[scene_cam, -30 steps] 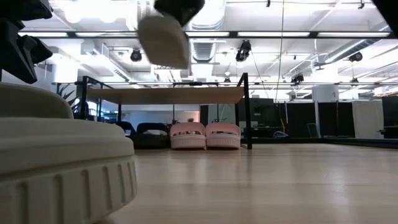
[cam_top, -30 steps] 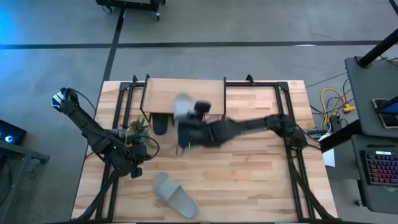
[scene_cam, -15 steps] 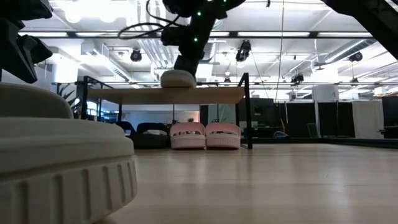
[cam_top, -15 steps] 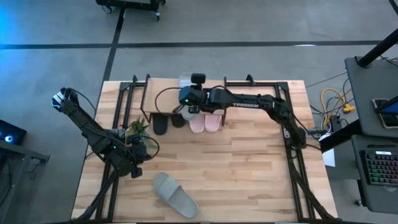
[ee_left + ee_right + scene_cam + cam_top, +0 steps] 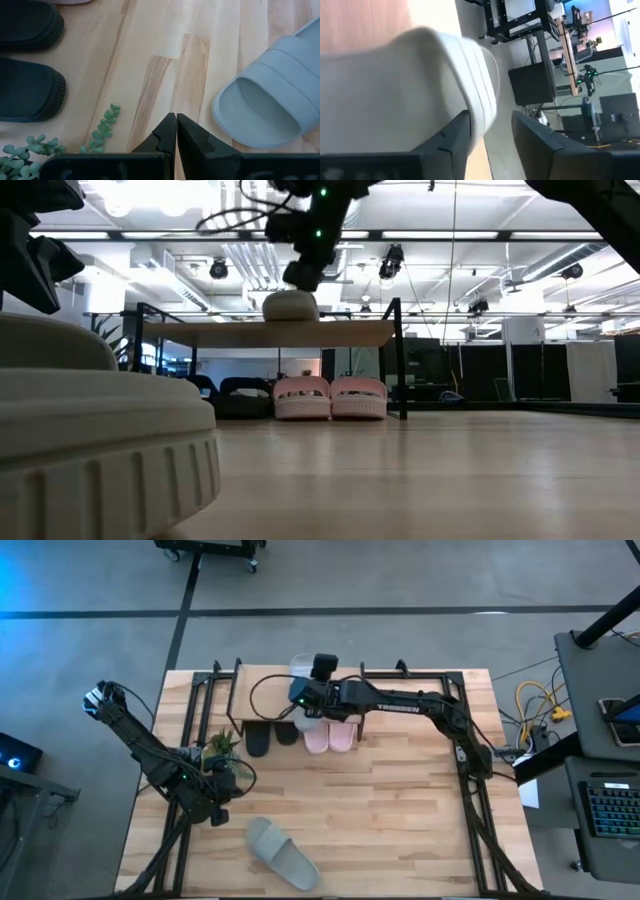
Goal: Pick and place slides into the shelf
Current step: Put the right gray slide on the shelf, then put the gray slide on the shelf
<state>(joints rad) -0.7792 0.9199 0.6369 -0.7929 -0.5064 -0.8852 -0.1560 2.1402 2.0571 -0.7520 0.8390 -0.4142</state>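
right gripper [image 5: 303, 700] open, arm outstretched; left gripper [image 5: 176, 131] closed, low.

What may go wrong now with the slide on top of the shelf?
The grey-green slide sits on the shelf top by the far edge, under the right gripper; its fingers are open beside it. Pulling away, they might catch it and tip it off the back.

White lettering along the right arm [image 5: 400, 707] in the high view, reading "TROSSEN" as far as can be made out. No other legible text, label, number or sign in any view.
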